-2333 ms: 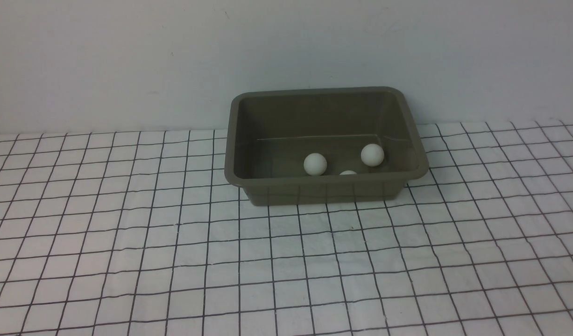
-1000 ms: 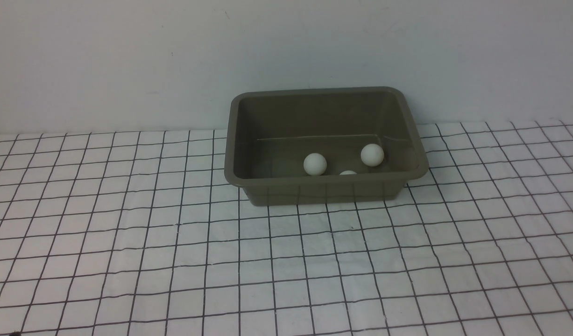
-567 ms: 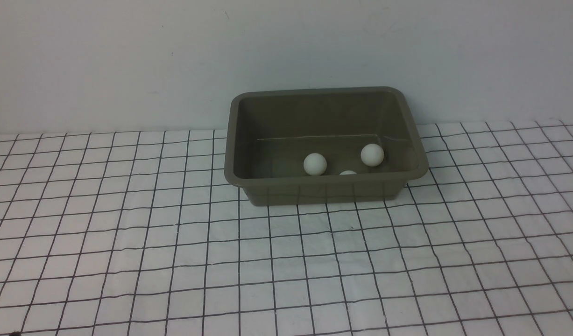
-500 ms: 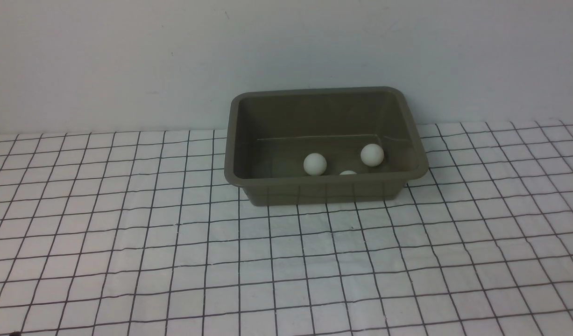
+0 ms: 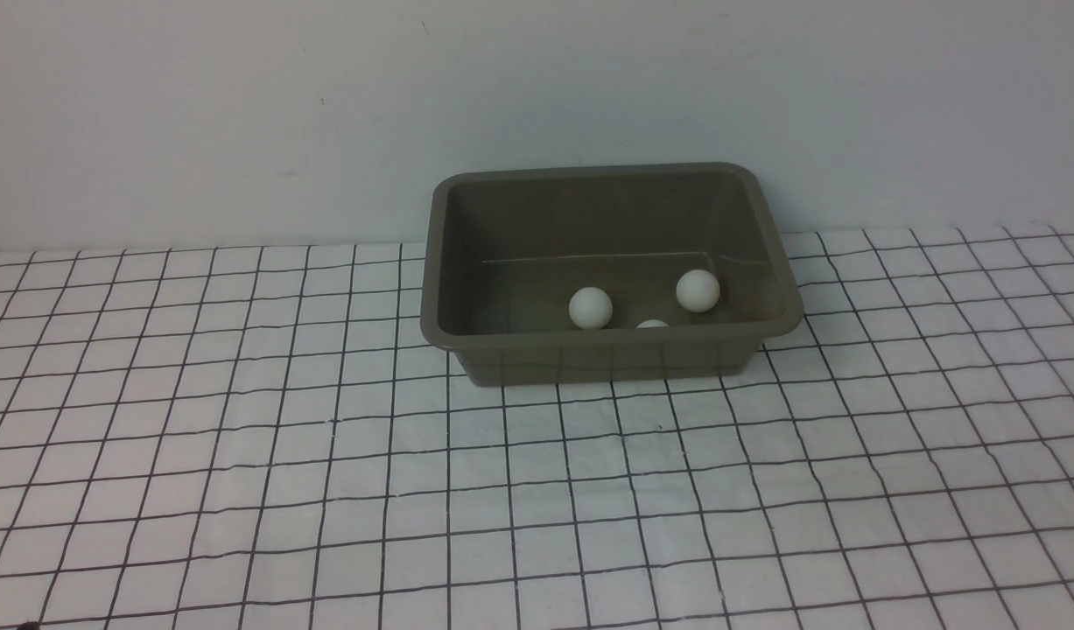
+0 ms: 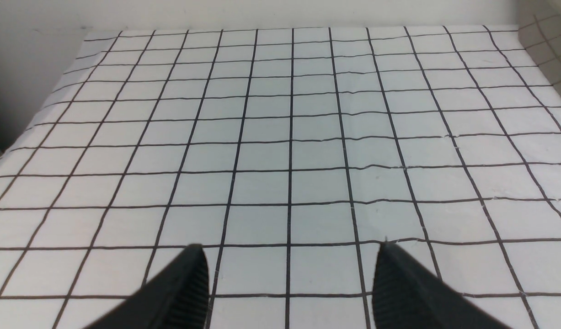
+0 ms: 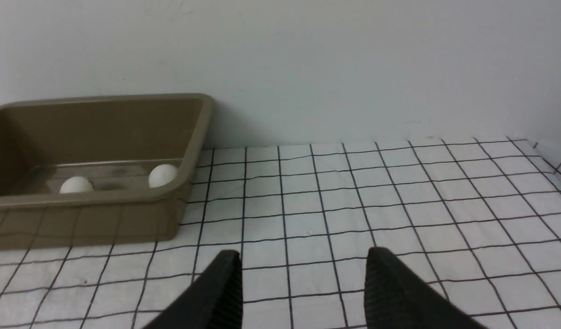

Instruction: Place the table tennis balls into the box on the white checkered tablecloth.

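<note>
Three table tennis balls [image 5: 591,307] are seen inside the box [image 5: 510,354], resting on its floor toward the near wall: one near the middle, a second [image 5: 698,290] further to the right and slightly further back, and a third [image 5: 652,324] between them, mostly hidden behind the near rim so that only its top is shown. The three are set apart from one another. In the right wrist view only two of the balls [image 7: 162,175] are visible over the rim of the box [image 7: 102,219].

The olive-green box is placed upright on the white checkered tablecloth [image 5: 326,490], at the far side of the counter, close against the pale wall [image 5: 239,114]. The cloth is slightly wrinkled, and its grid is reflected on the box's near wall.

Neither arm is shown in the front view. The left gripper [image 6: 289,278] is held above bare cloth with its black fingers [image 6: 184,292] spread apart and nothing between them. The right gripper [image 7: 303,283] is held high over the cloth, to the right of the box; its fingers [image 7: 221,292] are likewise seen spread with a clear gap, and nothing is gripped.
</note>
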### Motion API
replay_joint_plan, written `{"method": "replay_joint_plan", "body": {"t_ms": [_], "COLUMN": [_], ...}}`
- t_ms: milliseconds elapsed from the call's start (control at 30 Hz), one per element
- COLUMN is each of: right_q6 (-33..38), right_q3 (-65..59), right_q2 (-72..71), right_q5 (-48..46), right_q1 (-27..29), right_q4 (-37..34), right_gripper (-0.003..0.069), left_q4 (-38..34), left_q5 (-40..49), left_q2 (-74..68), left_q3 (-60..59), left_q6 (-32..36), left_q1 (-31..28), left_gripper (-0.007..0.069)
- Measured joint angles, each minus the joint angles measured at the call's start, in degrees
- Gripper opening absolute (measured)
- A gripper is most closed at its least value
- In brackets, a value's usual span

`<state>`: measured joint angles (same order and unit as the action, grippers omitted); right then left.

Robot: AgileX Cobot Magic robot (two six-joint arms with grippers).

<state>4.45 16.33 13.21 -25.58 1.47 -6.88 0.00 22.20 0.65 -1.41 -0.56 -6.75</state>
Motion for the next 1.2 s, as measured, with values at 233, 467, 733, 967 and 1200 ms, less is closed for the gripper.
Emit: {"method": "replay_joint_plan", "body": {"t_ms": [233, 467, 733, 967, 1200], "right_q6": [-12.62, -14.42, -13.01, -12.57, -12.33], "right_q3": [-3.76, -8.93, -12.85, -15.59, -16.88], "right_q2": [-2.97, -10.64, -13.88, -13.93, -13.93], "right_q5": [4.36, 2.06, 1.20, -0.64, -0.42], "right_q1": [0.00, 0.00, 0.00, 0.00, 0.00], "right_q4": [11.26, 12.64, 11.80, 11.48, 12.95], "right_gripper": [0.0337, 0.0337, 0.0337, 0.0337, 0.0337], "left_q4": [-0.30, -0.30, -0.30, -0.30, 0.00], "left_q5": [0.00, 0.00, 0.00, 0.00, 0.00], "left_q2": [0.00, 0.00, 0.00, 0.00, 0.00], "left_q3": [0.00, 0.00, 0.00, 0.00, 0.00], "left_q6": [-0.05, -0.05, -0.05, -0.05, -0.05], "left_q1": [0.00, 0.00, 0.00, 0.00, 0.00], "left_gripper": [0.0436, 0.0436, 0.0436, 0.0436, 0.0436]}}
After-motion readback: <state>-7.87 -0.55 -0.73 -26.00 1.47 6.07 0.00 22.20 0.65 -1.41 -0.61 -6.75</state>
